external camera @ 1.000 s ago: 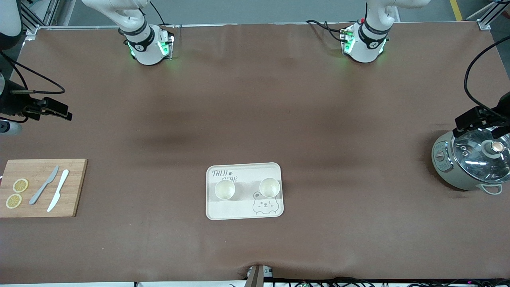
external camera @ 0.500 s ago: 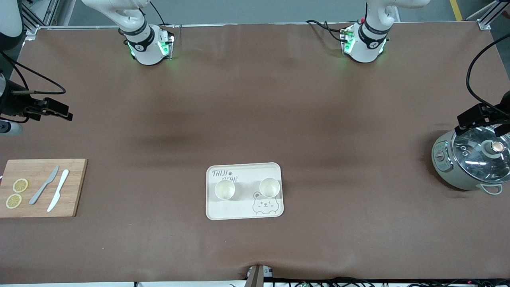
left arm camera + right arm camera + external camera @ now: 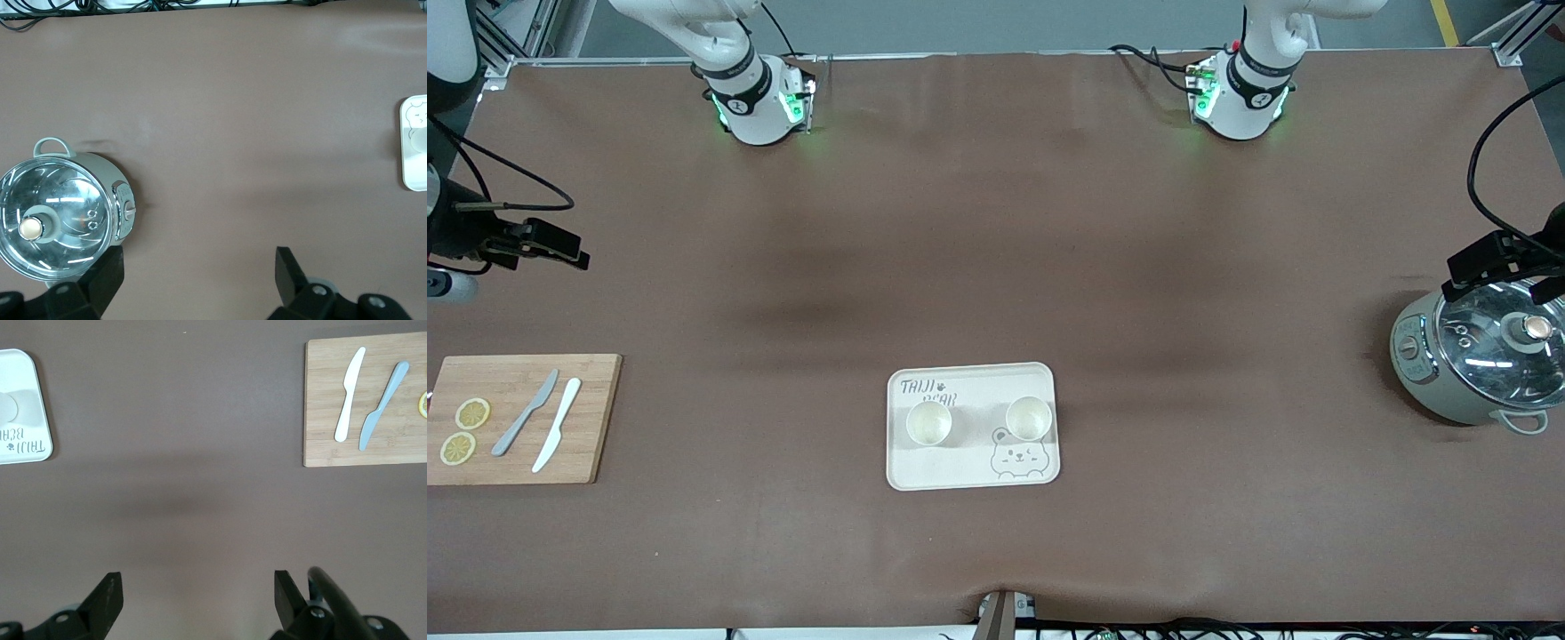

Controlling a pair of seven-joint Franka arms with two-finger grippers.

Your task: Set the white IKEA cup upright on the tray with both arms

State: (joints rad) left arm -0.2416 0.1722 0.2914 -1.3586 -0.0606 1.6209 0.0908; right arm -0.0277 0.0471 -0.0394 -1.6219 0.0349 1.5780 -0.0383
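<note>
Two white cups stood upright on the tray (image 3: 971, 426), mouths up: one cup (image 3: 928, 422) toward the right arm's end, the other cup (image 3: 1029, 417) toward the left arm's end, just above the bear-face drawing (image 3: 1018, 460). By the look of it, the placing was done.

The left gripper (image 3: 199, 275) hung high over the table by the glass-lidded electric pot (image 3: 1478, 365), fingers spread wide and holding nothing. The right gripper (image 3: 198, 595) hovered over bare mat at the right arm's end, near the bamboo cutting board (image 3: 517, 419) with its grey knife (image 3: 525, 412), white knife (image 3: 557, 424) and two lemon slices (image 3: 464, 431); its fingers were likewise released and empty.

The tray sat midway between the two grippers, well apart from both, so neither arm was clearly nearer. Each cup lay toward its own arm's side, axis vertical. Any further reach would need a long sweep inward to the table's middle; more likely both arms simply waited.
</note>
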